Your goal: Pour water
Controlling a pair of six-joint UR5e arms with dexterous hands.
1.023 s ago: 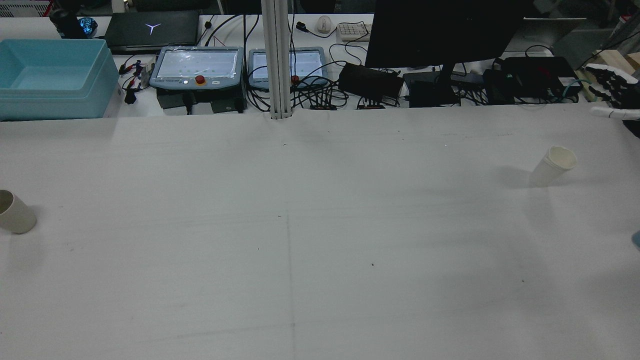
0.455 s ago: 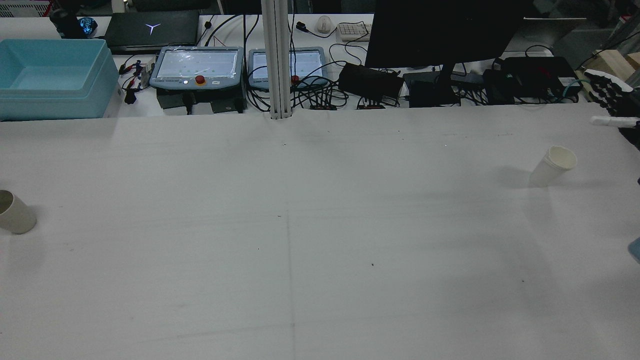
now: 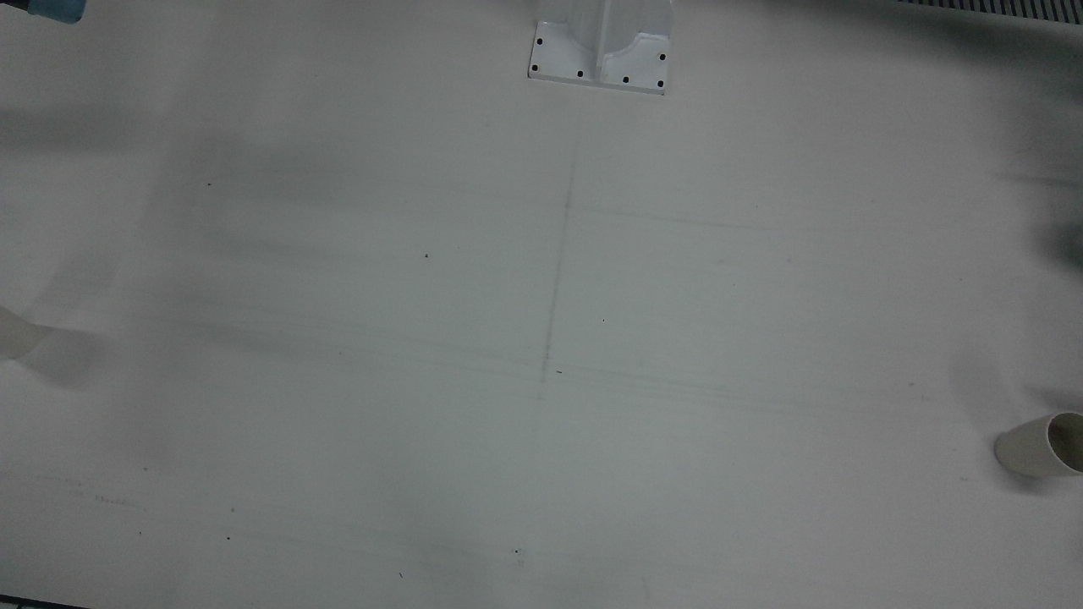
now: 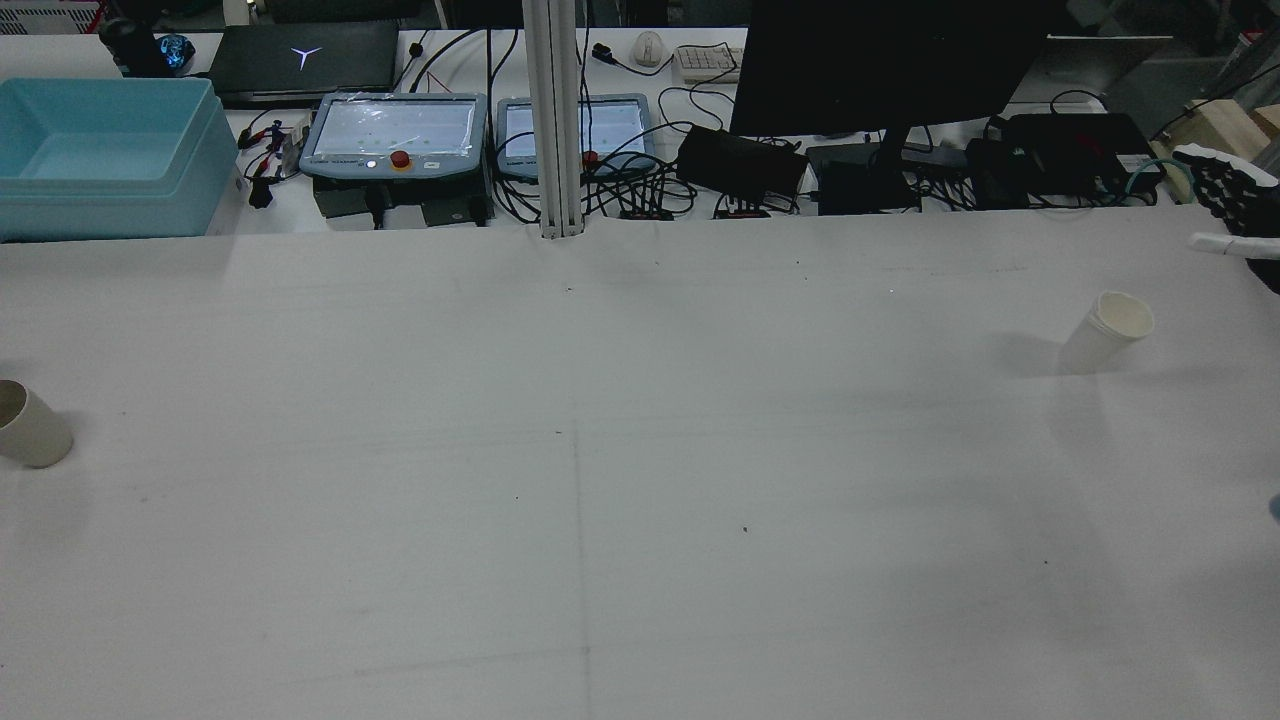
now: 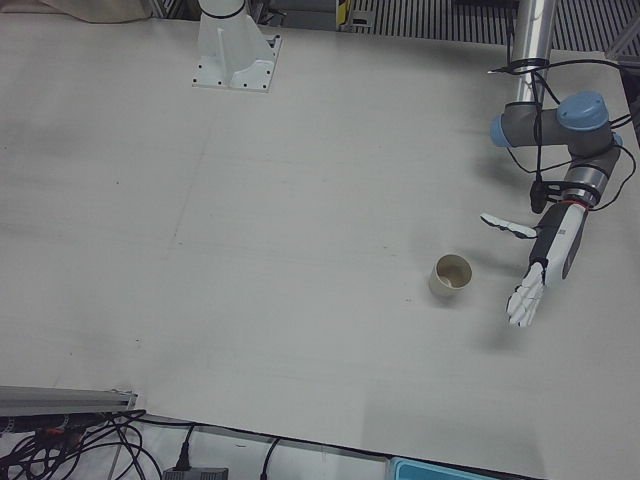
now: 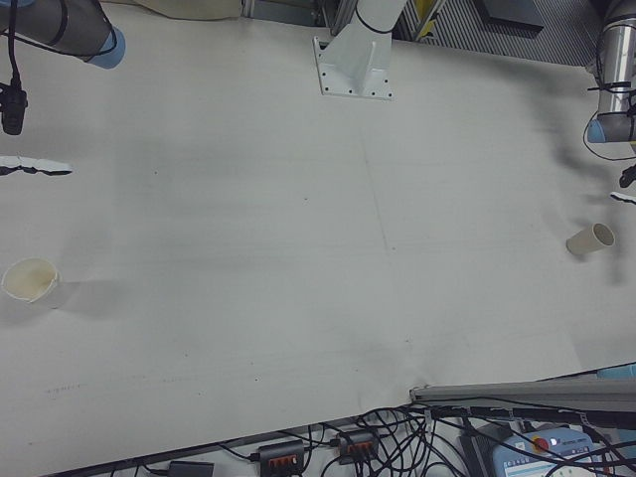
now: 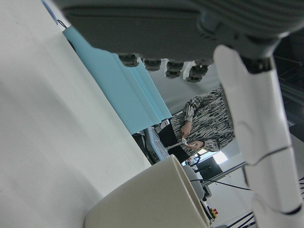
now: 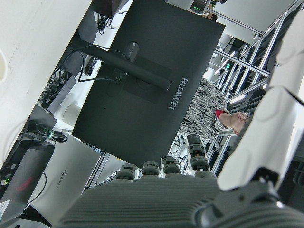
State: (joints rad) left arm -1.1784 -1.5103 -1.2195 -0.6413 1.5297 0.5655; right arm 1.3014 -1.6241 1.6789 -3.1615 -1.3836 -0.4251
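On the white tabletop [image 4: 600,420] stand two paper cups, far apart from each other. The beige cup [image 5: 451,276] stands upright on the side of the robot's left arm; in the rear view it is at the left edge, partly cut off. The left hand [image 5: 537,272] hangs just beside this cup, not touching it, with its fingers [image 5: 522,303] stretched out and spread and the thumb pointing away to the side, so the hand is wide and holds nothing. In the left hand view the cup fills the lower part, close under the palm. The white cup [image 4: 1106,331] stands on the side of the right arm, upright, near the far part of the tabletop in the rear view; in the right-front view it is at the left edge. The right hand [image 4: 1232,198] shows only at the right edge of the rear view, above and beyond the white cup and apart from it. Its fingers look extended and it holds nothing. Behind the tabletop are a light blue bin [image 4: 105,155], two teach pendants [image 4: 395,135] and a dark monitor [image 4: 880,65].
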